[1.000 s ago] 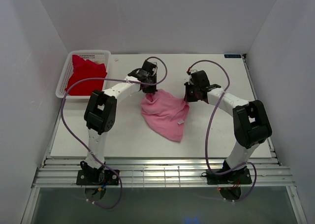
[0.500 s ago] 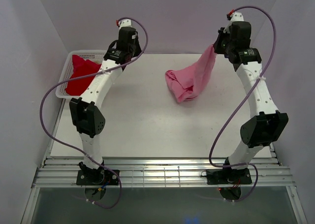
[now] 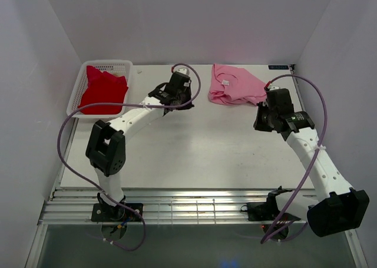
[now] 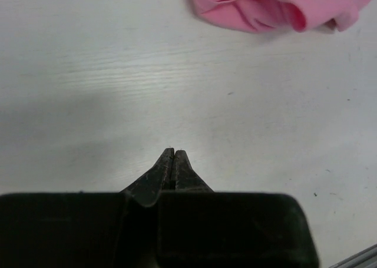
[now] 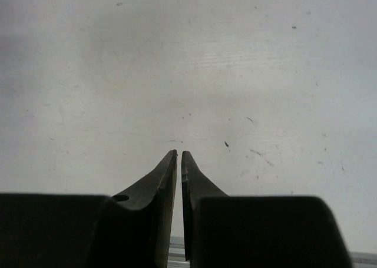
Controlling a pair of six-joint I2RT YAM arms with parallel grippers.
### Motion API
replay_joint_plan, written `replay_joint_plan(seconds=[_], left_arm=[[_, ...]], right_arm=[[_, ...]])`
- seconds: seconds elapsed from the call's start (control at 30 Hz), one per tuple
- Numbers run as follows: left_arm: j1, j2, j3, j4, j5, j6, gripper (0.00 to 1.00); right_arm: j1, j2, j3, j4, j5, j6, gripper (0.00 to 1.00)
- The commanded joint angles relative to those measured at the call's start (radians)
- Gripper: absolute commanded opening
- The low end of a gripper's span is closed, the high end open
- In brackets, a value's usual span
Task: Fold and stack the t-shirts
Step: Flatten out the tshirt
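Left claw (image 4: 172,154) pinched fully closed and empty above the table (image 3: 194,156), right claw (image 5: 179,157) nearly closed with a hairline slit, also empty, crumpled pink shirt (image 3: 235,86) ahead and right of the left claw, beyond the right claw, red shirt (image 3: 103,91) heaped in the basket (image 3: 106,62) off to the left claw's left

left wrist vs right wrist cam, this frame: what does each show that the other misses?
Left wrist only: the crumpled pink t-shirt at the top edge of the view, ahead of the left gripper, whose fingers are pressed together. Right wrist only: the right gripper, closed to a hairline slit, with no cloth anywhere in its view. Both: bare white table beyond fingertips that hold nothing.
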Motion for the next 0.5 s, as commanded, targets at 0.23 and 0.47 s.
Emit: replay_joint_plan(seconds=[0.23,0.47], left_arm=[[-0.124,0.246,0.424,-0.054,0.097,-0.005,0.06],[-0.124,0.112,0.254,-0.059,0.009,0.033,0.70]], right_arm=[[-0.003,0.119,-0.026,0.316,-0.014,-0.034,0.75],[-0.003,0.540,0.303,0.367,-0.126,-0.129,0.77]])
